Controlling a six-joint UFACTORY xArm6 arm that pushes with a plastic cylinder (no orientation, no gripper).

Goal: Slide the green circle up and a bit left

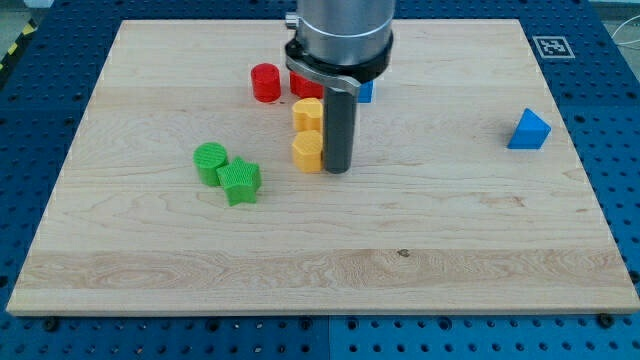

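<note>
The green circle (210, 160) lies left of the board's middle, touching a green star (240, 182) at its lower right. My tip (337, 168) rests on the board right beside a yellow hexagon block (307, 152), well to the right of the green circle. A second yellow block (308, 114) sits just above the first.
A red cylinder (265, 82) sits near the view's top, with another red block (303, 84) partly hidden behind the arm. A blue block (366, 91) peeks out right of the rod. A blue triangular block (529, 130) lies at the right. The wooden board (320, 290) fills most of the view.
</note>
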